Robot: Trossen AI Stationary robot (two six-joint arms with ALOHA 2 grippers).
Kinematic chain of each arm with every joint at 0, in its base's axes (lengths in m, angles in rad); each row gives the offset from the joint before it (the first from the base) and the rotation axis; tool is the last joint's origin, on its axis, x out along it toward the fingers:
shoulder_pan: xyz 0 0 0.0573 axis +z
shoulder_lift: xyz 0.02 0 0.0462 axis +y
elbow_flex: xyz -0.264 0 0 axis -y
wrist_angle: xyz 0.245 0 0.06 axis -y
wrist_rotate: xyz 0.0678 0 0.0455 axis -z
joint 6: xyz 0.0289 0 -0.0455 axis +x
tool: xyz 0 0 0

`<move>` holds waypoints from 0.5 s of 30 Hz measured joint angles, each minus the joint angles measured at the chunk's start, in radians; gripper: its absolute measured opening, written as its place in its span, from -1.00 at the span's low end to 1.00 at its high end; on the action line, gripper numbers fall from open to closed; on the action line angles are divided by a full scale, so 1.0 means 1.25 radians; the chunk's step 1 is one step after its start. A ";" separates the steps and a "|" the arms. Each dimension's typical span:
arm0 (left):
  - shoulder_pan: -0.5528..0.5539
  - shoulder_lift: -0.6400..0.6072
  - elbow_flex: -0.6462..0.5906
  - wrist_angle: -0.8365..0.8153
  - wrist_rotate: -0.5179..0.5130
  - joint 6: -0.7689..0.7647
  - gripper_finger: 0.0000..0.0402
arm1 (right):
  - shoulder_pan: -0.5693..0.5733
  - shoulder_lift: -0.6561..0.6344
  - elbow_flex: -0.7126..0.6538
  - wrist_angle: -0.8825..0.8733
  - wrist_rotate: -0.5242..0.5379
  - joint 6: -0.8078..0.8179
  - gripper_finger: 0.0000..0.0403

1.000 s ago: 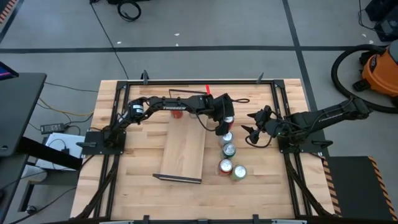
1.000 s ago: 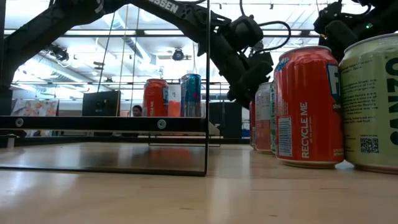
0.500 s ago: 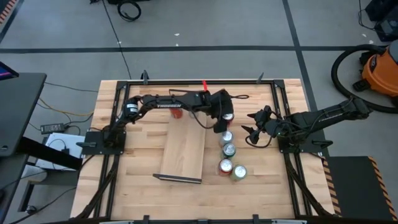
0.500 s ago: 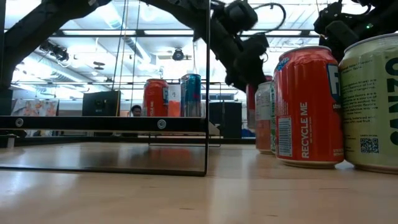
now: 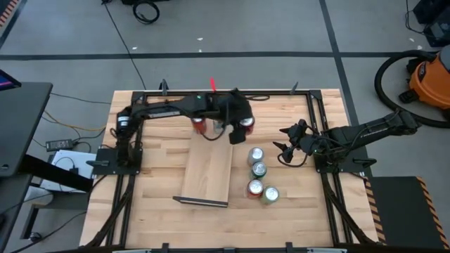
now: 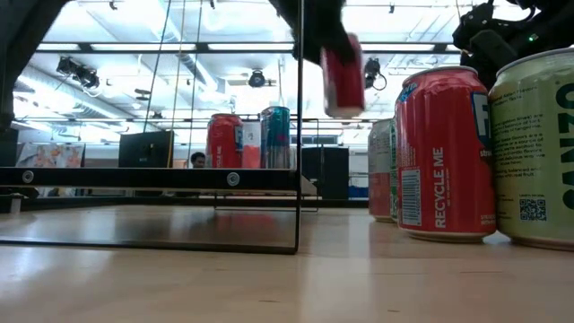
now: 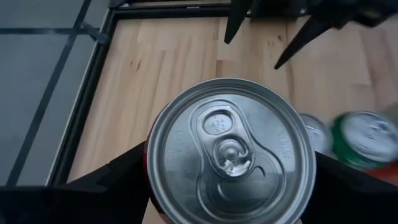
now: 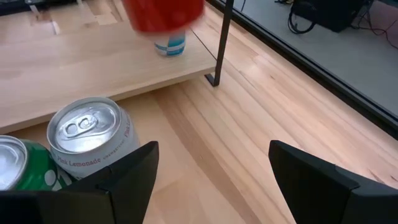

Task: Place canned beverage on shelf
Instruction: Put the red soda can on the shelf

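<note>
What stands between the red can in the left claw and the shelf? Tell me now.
Nothing visible does. The left claw holds the red can lifted clear of the table, beside the far end of the shelf. Three cans already stand at that far end; the rest of the plank is bare.

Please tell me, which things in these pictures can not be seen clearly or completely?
- Label of the red can held by the left pincer: blurred in the low view; the left wrist view shows only its top.
- Left pincer in the low view: cut off by the top edge.
- Cans on the shelf: the left arm covers them in the high view.
- Pale green can: cut off by the low view's right edge.
</note>
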 joint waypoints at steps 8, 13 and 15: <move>-0.067 -0.084 -0.068 -0.122 -0.009 -0.090 0.54 | 0.007 0.002 0.000 -0.001 -0.011 0.010 0.56; -0.120 -0.144 -0.205 -0.103 -0.053 -0.132 0.54 | 0.027 0.010 -0.001 0.003 -0.011 0.023 0.56; -0.130 -0.175 -0.262 -0.090 -0.064 -0.162 0.54 | 0.032 0.014 -0.001 0.012 -0.007 0.026 0.56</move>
